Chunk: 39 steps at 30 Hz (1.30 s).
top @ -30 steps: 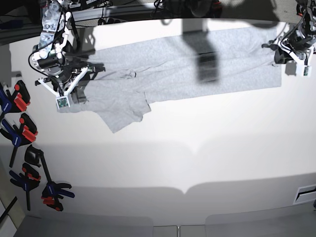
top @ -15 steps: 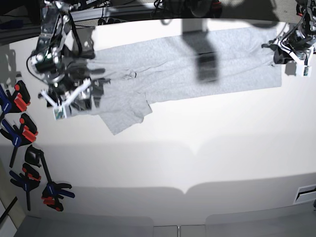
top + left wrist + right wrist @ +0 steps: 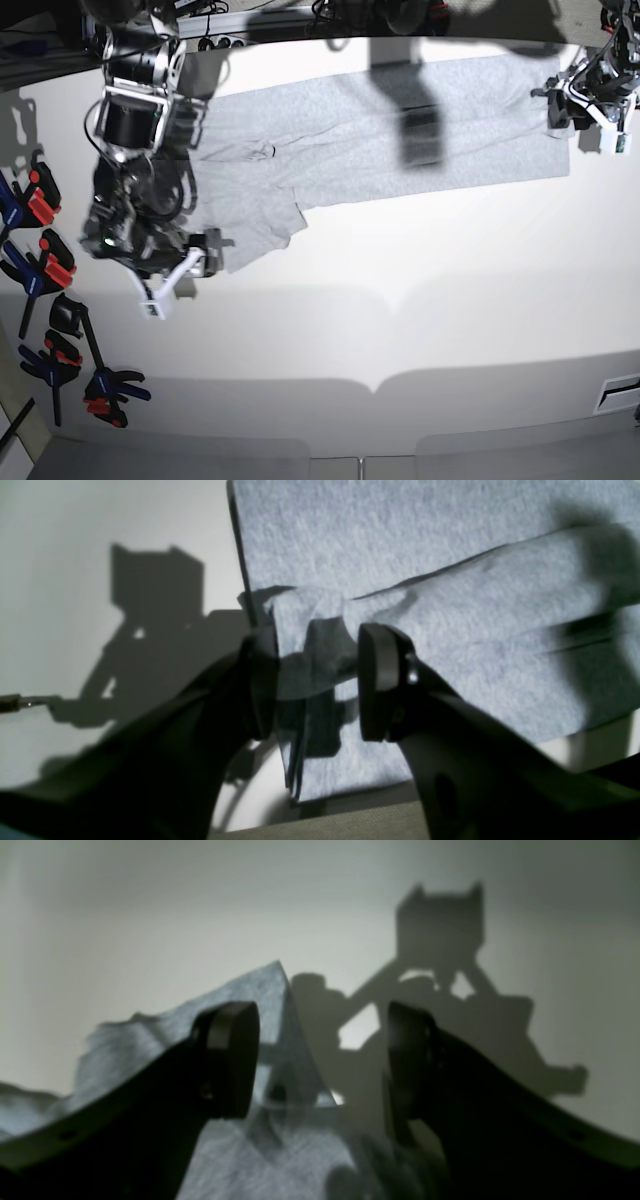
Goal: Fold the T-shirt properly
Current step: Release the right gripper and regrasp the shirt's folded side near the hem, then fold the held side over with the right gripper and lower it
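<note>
We see the T-shirt (image 3: 400, 130) lying across the far side of the white surface (image 3: 400, 330), stretched into a long band with one sleeve end (image 3: 255, 235) sagging toward us.

Our left gripper (image 3: 315, 680) sits at the shirt's outer edge with its jaws parted, and a bunched tuft of grey cloth hangs between them. In the wrist view the cloth leans on one pad while the other pad stands clear, so we judge the grip to be letting go, not pinching.

Our right gripper (image 3: 320, 1060) has its jaws spread wide and empty, above the sleeve corner (image 3: 270, 990), which pokes up between them without being held. In the base view that arm (image 3: 140, 200) hangs low over the shirt's other end.

Risks as we judge them:
- The tuft may cling to the left pad, so pulling away would drag the edge and undo the flat lay.
- The right jaws could snag the raised corner when moving, rumpling the sleeve.
- The loose sleeve end lies crooked, so any fold made over it would come out uneven.
</note>
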Each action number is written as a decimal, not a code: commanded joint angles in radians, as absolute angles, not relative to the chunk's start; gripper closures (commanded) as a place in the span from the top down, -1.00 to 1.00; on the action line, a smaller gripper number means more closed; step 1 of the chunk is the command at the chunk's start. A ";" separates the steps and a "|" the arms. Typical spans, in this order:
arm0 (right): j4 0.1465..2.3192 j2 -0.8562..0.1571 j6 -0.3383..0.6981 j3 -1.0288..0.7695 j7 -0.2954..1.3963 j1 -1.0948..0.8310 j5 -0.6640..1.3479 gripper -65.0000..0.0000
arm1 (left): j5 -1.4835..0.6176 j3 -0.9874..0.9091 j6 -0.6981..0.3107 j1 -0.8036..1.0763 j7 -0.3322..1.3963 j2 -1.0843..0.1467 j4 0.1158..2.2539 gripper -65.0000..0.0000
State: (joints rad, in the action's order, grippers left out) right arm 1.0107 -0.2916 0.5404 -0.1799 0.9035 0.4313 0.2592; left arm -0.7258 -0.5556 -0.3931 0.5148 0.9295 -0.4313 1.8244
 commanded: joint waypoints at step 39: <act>1.459 -0.264 0.554 0.097 0.926 0.262 0.186 -1.00 | -0.636 -0.564 -0.393 0.515 0.847 -0.446 1.842 -0.26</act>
